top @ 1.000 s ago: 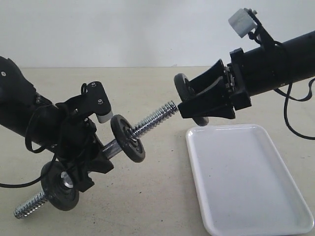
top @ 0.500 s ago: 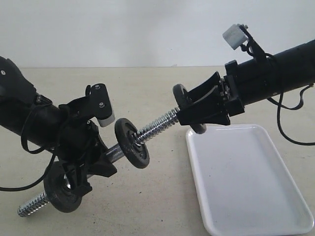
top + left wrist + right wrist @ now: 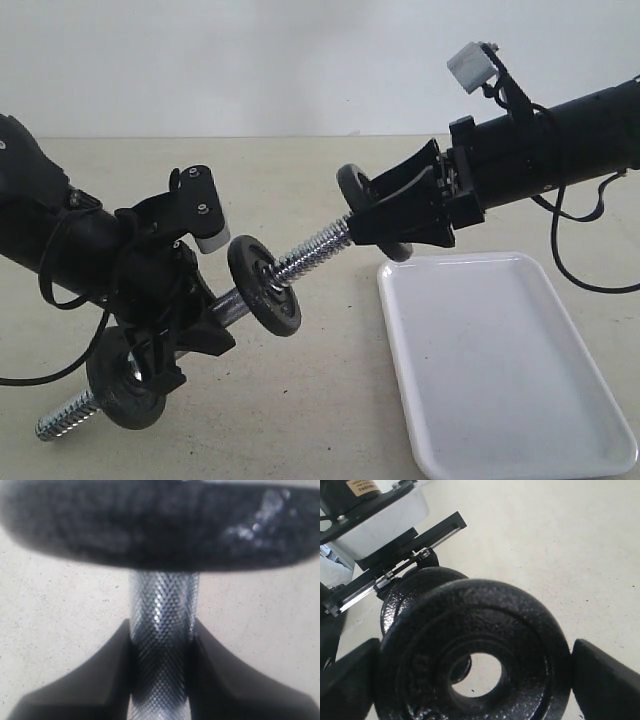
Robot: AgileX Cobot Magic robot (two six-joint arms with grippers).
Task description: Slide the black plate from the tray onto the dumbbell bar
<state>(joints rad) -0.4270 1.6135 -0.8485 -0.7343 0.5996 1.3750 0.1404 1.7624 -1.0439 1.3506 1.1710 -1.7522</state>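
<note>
Right gripper [image 3: 362, 212] first, from the outside camera: its two black fingers are pinched on the rim of the black plate [image 3: 350, 183], which is held on edge in the air, above the far left corner of the tray [image 3: 500, 400] and clear of it. The plate's face sits right at the threaded tip of the dumbbell bar [image 3: 312, 248]; whether the tip is inside the hole, I cannot tell. Over on the other side the left gripper [image 3: 205, 320] clamps the bar's middle. The bar is tilted with its tip high, with an upper disc [image 3: 263, 285] above the grip and a lower disc [image 3: 125, 378] below it.

Left wrist camera now: dark fingers [image 3: 100, 685] press both flanks of the knurled shaft, with a blurred disc just beyond.

Right wrist camera: the plate fills the view, a pad [image 3: 605, 675] on each side of its rim — pale table shows through the hole.
</note>
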